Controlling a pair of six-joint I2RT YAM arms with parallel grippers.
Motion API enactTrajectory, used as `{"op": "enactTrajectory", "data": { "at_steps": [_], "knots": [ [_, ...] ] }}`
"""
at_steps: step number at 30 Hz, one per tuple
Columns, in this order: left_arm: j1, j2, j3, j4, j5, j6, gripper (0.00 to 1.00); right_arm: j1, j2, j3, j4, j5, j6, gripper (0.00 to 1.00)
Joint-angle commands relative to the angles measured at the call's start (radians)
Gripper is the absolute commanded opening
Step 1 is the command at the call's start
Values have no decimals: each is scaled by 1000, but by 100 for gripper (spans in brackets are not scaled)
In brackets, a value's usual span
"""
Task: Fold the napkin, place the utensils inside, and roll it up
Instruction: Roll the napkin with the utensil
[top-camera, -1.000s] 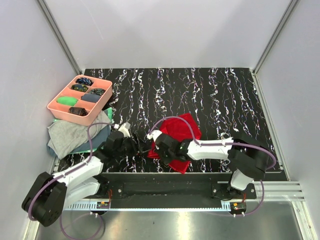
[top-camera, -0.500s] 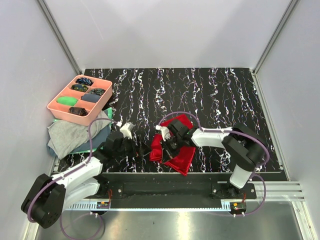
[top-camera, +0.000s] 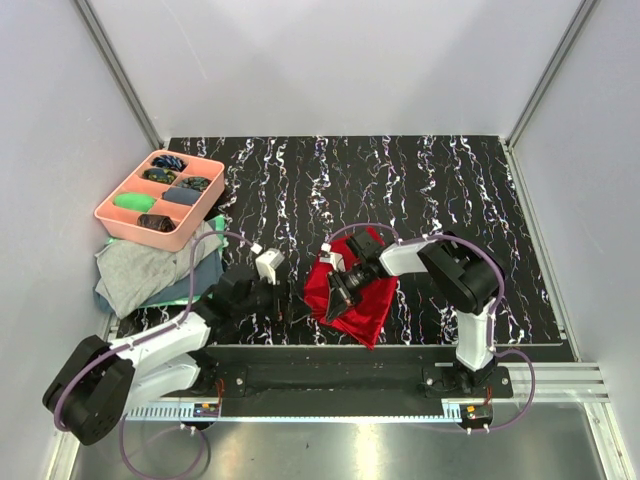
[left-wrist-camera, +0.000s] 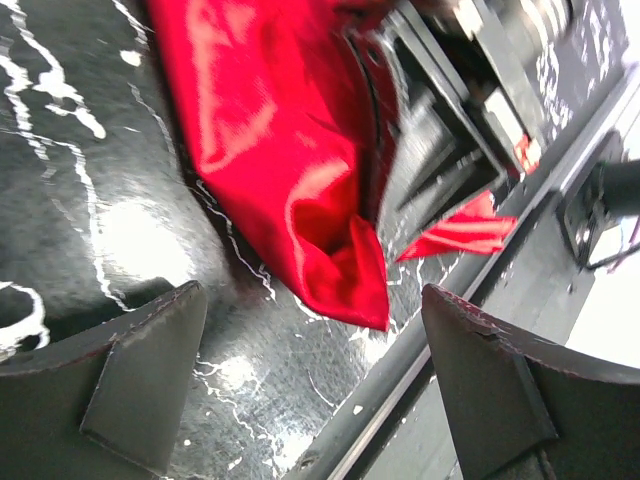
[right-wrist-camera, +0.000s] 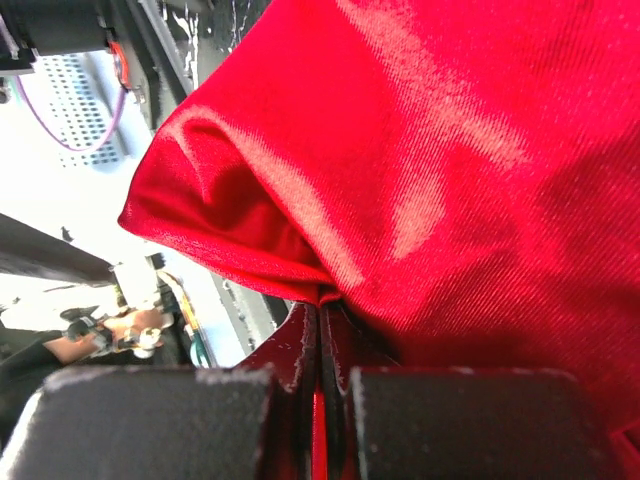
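The red napkin (top-camera: 362, 300) lies bunched near the table's front edge, partly lifted. My right gripper (top-camera: 335, 297) is shut on a fold of the napkin; in the right wrist view the cloth (right-wrist-camera: 430, 170) fills the frame and is pinched between the closed fingers (right-wrist-camera: 322, 330). My left gripper (top-camera: 285, 300) is open and empty just left of the napkin; its wrist view shows the napkin's hanging corner (left-wrist-camera: 340, 260) ahead of the two spread fingertips (left-wrist-camera: 140, 385). The fork and the gold utensil are hidden or out of view.
A pink compartment tray (top-camera: 158, 198) holding small items stands at the back left. A pile of grey, green and blue cloths (top-camera: 150, 272) lies in front of it. The table's front rail (left-wrist-camera: 470, 300) runs close beside the napkin.
My right gripper has pulled the napkin's left part up and toward the back right, bunching the cloth. My left gripper has crept right toward the napkin, staying open.
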Motion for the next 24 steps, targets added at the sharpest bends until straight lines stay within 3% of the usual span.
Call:
{"op": "enactTrajectory", "data": {
  "at_steps": [1,9,14,19,24],
  "knots": [
    [-53,11,13,49,2,81,92,-17,39,44,8,-58,5,0],
    [-110,56,38,22,-88,138,92,-20,45,52,4,-68,2,0],
    [-133,142,108,-34,-203,158,84,-20,45,47,-3,-68,-2,0],
    [-136,172,111,25,-220,149,79,-20,48,49,-4,-65,-4,0],
    [-136,201,108,60,-236,127,69,-20,48,50,-10,-63,-9,0]
  ]
}}
